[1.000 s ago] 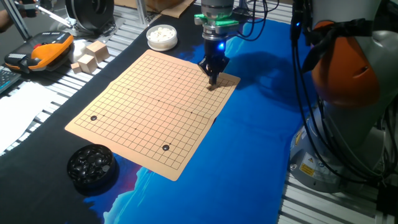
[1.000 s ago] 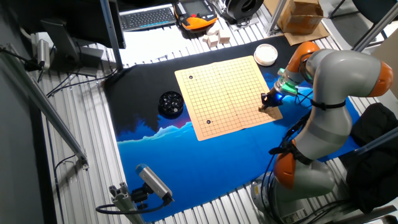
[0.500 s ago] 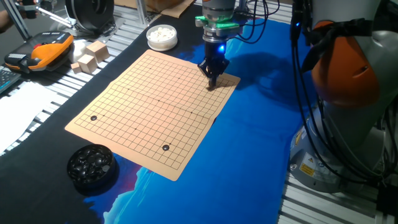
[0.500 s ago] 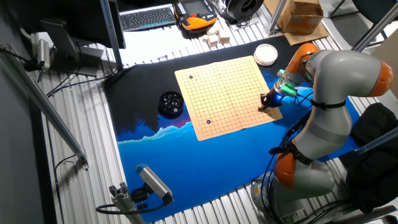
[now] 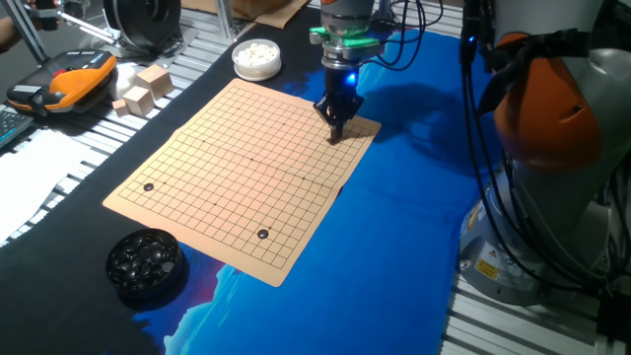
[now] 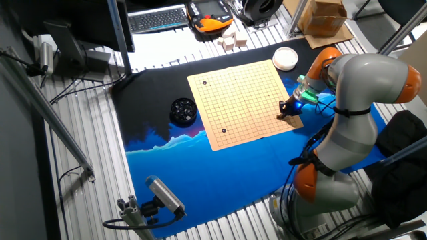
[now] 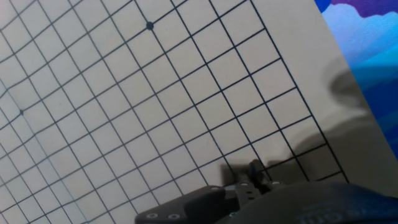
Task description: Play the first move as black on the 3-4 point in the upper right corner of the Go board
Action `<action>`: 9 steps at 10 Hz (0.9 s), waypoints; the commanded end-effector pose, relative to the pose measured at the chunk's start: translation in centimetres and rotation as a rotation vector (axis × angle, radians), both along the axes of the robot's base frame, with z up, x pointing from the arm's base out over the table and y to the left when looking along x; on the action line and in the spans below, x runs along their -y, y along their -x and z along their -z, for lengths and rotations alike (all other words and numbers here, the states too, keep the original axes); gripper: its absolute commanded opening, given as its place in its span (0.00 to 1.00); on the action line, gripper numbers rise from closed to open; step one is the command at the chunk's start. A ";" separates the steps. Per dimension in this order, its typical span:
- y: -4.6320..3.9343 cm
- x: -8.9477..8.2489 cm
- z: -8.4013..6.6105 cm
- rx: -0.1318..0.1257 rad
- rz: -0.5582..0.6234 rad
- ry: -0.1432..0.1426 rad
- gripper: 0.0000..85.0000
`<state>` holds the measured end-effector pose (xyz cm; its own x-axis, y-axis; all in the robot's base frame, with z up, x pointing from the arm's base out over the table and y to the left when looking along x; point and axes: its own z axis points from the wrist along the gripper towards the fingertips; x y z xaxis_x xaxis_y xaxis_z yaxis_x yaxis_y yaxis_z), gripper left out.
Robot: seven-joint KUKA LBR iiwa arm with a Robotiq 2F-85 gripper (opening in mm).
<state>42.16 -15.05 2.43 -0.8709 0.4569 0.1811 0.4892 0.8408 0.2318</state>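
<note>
Black stone: can't be made out for certain at the fingertips in any view.
Fingers: pointing down, tips close together just over the Go board [image 5: 237, 168]; whether they are clamping anything, I cannot tell.
Gripper place: hanging over the board's corner nearest the arm, a few grid lines in from two edges [image 6: 288, 111].
Hand view: the dark finger ends [image 7: 249, 180] are sitting low in the picture, over crossings near the board's edge, with blue cloth [image 7: 367, 37] just beyond that edge.
3-4 point: somewhere under the fingertips; the exact crossing is too small to pick out.
Open room: bare grid is stretching away from the fingers across most of the board.
Stones lying far from the fingers: two black stones [image 5: 262, 234] [image 5: 149, 187] near the opposite edges.
Bowls: white stones [image 5: 256, 57] beside the fingers' end of the board; black stones [image 5: 146, 262] off the far corner.
</note>
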 end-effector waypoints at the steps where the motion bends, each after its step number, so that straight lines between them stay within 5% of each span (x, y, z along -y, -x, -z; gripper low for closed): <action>1: 0.00 0.0 0.0 -0.001 -0.001 0.002 0.00; 9: -0.02 0.0 0.1 -0.005 0.003 0.014 0.00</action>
